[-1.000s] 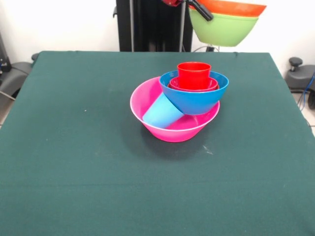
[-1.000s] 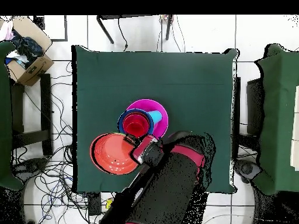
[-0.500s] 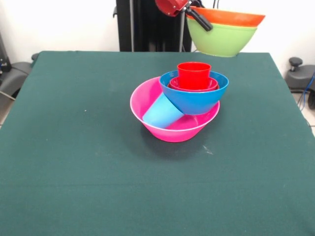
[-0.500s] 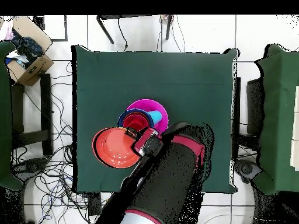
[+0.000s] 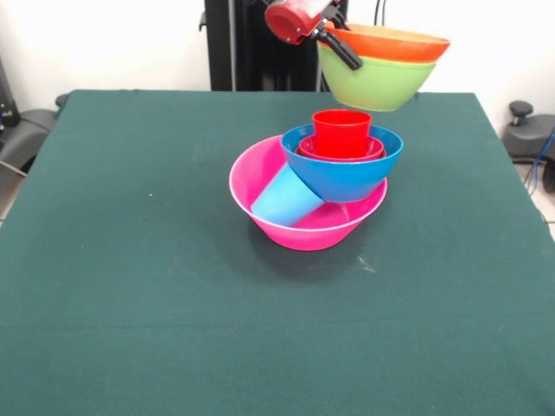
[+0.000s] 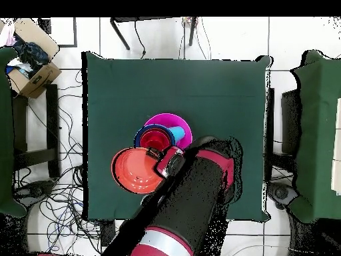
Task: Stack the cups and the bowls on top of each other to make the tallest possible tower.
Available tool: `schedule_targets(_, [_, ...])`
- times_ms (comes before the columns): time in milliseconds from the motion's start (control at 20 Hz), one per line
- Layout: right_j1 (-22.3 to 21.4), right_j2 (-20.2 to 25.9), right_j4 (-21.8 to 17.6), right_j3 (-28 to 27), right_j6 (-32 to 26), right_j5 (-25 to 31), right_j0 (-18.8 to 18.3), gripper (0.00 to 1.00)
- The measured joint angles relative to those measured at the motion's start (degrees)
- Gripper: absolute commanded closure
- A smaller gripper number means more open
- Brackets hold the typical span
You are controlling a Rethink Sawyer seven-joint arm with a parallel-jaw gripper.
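Observation:
The tower stands mid-table: a large pink bowl (image 5: 299,232) holds a light blue cup (image 5: 284,199) lying tilted inside it. A blue bowl (image 5: 342,178) leans on that cup, with a small red bowl (image 5: 373,149) and an upright red cup (image 5: 342,132) nested in it. Up in the air, behind and slightly right of the tower, my gripper (image 5: 336,42) is shut on the rim of an orange bowl (image 5: 390,41) nested in a green bowl (image 5: 373,82). From overhead, the orange bowl (image 6: 135,171) overlaps the edge of the blue bowl (image 6: 139,137), with the gripper (image 6: 163,161) beside the pink bowl (image 6: 170,121).
The green table (image 5: 130,277) carries only the tower. In the overhead view a cardboard box (image 6: 31,59) sits on the floor at the upper left, cables run along the table's left side, and other green tables (image 6: 318,133) flank it.
The gripper has carried the orange and green bowls lower and leftward in the front view, closer to the tower. The tower itself has not moved.

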Motion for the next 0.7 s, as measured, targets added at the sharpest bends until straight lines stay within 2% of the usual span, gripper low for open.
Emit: schedule_targets(700, [2.83, 0.01, -1.94, -2.64, 0.00, -0.07, -0.82, 1.00])
